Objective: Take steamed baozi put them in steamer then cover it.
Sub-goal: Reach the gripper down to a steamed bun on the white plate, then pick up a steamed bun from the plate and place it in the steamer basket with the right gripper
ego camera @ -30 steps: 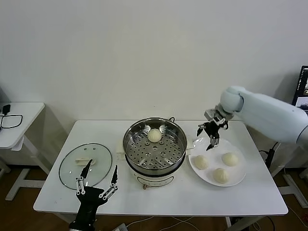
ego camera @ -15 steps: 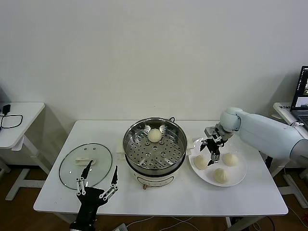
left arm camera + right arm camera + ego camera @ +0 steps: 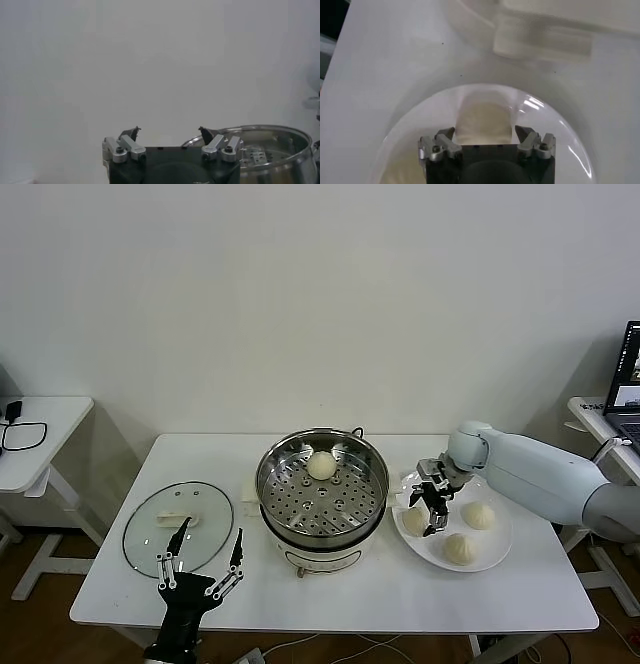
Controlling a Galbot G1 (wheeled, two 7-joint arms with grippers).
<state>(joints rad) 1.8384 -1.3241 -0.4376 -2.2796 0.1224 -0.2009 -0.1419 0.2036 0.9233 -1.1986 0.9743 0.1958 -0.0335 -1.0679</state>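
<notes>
The steamer [image 3: 322, 496] stands mid-table with one steamed baozi [image 3: 321, 466] on its perforated tray. Three more baozi lie on a white plate [image 3: 500, 550] to its right. My right gripper [image 3: 428, 512] is down over the one nearest the steamer [image 3: 412, 522]. In the right wrist view that bun [image 3: 484, 120] sits between the fingers [image 3: 446, 135] of the right gripper [image 3: 484, 132], which is open, with only a thin gap on each side. My left gripper [image 3: 214, 527] waits open and empty at the table's front left. In the left wrist view, the steamer rim [image 3: 270, 131] shows beyond the left gripper [image 3: 170, 131].
A round glass lid [image 3: 160, 536] with a cream handle lies flat left of the steamer, just behind my left gripper. A small white side table [image 3: 40, 434] stands off to the left. A laptop [image 3: 630, 374] sits at the far right.
My right arm has come down and slightly left from above the plate's rim onto the baozi nearest the steamer. Its fingers have stayed wide open. The left arm has not moved.
</notes>
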